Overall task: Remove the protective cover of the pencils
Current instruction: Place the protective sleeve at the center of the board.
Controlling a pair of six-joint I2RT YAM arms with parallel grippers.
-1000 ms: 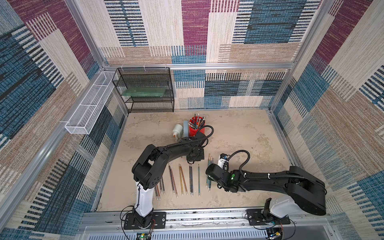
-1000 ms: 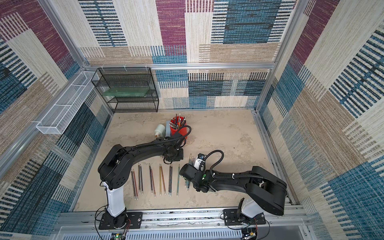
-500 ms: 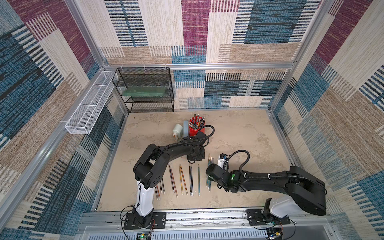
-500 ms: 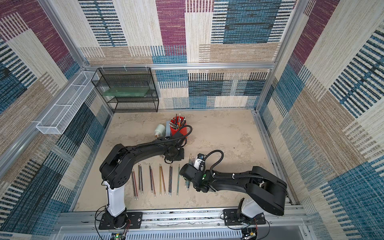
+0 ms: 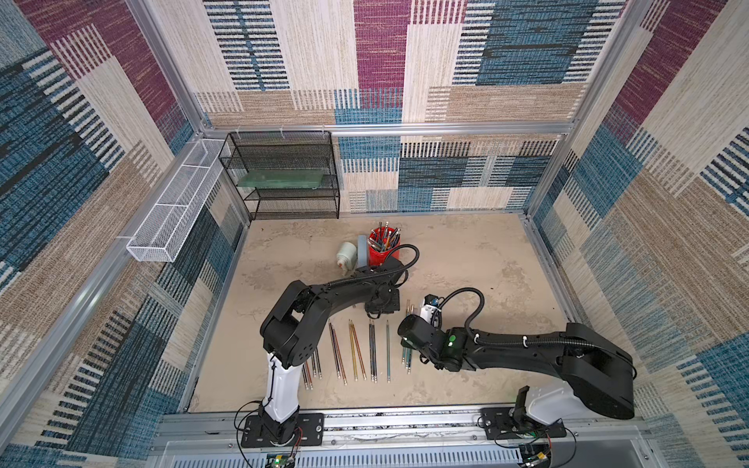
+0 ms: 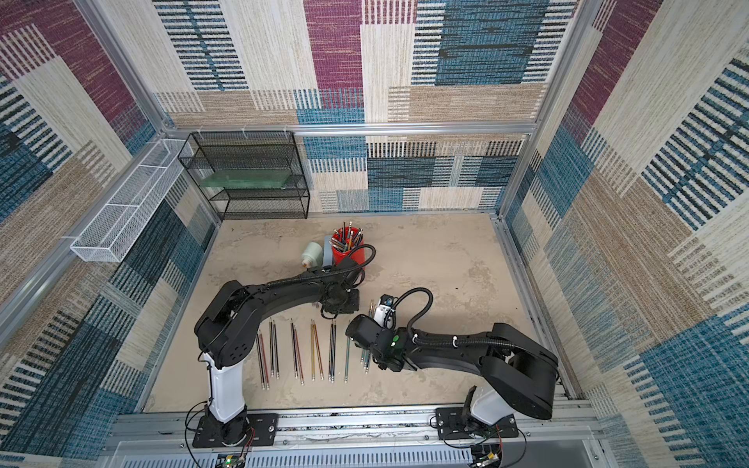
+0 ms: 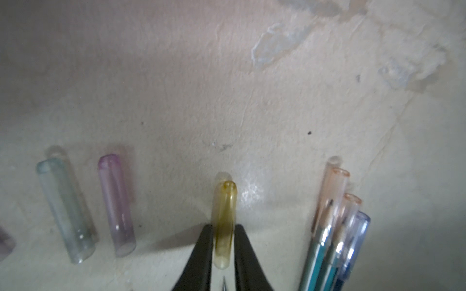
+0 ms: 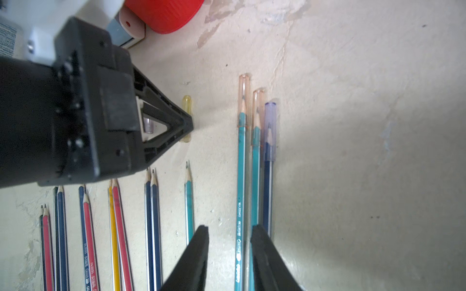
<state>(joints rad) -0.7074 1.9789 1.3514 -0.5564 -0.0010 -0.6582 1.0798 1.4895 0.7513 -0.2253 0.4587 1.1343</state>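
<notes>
Several bare pencils point(image 5: 356, 352) lie in a row on the table. My left gripper point(image 7: 224, 226) is shut on a yellow cap point(image 7: 224, 201) that rests on the table, just beyond a bare teal pencil point(image 8: 189, 201). That cap point(image 8: 186, 102) and the left gripper point(image 8: 189, 123) also show in the right wrist view. A loose teal cap point(image 7: 65, 211) and a pink cap point(image 7: 116, 204) lie beside it. Two teal pencils point(image 8: 241, 156) wear peach caps point(image 8: 244, 85). A blue pencil point(image 8: 268, 176) wears a blue cap point(image 8: 269, 126). My right gripper point(image 8: 230, 228) is open, straddling one capped teal pencil.
A red cup point(image 5: 383, 251) full of pencils stands behind the left gripper, with a white bottle point(image 5: 346, 255) on its side next to it. A black mesh shelf point(image 5: 292, 174) stands at the back left. A white wire basket point(image 5: 174, 210) hangs on the left wall.
The left arm's elbow has shifted slightly to the right while its gripper stays at the same spot. The right arm has moved slightly.
</notes>
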